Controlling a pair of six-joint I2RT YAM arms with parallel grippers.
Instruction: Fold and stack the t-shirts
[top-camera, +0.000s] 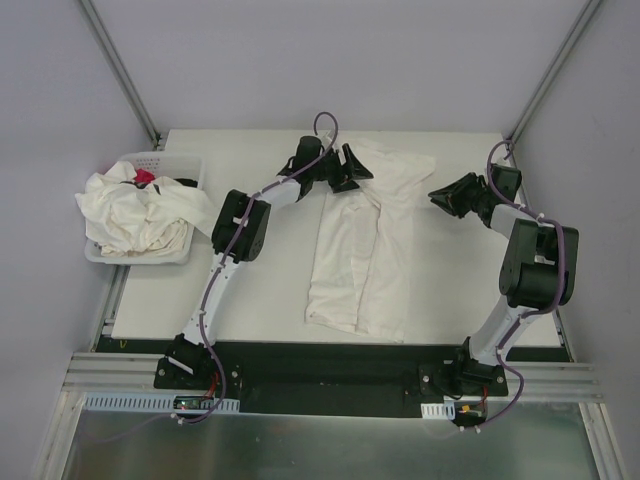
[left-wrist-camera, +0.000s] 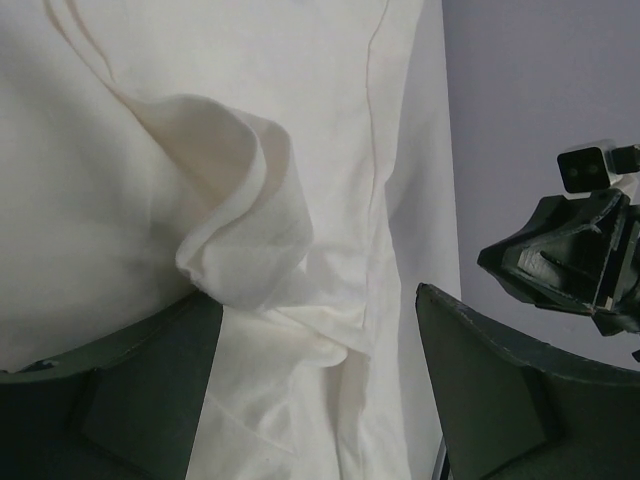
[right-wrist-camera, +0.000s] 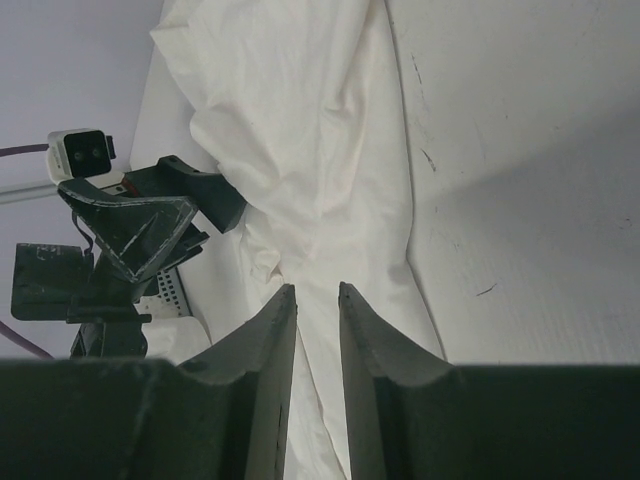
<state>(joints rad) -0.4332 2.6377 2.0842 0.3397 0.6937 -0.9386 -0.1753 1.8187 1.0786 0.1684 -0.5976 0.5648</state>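
One t-shirt (top-camera: 365, 240) lies on table (top-camera: 260, 290) | left gripper (top-camera: 352, 170) spread wide over its bunched fold | right gripper (top-camera: 438, 196) jaws nearly together, pinching nothing, beside sleeve

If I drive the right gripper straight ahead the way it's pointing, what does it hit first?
Most likely the t-shirt: the right gripper points at its rumpled edge, close ahead. The left gripper sits off to the side of that line, though depth is unclear.

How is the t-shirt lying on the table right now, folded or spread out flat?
Partly folded: the t-shirt lies doubled lengthwise into a long strip, its far end rumpled beside the left gripper.
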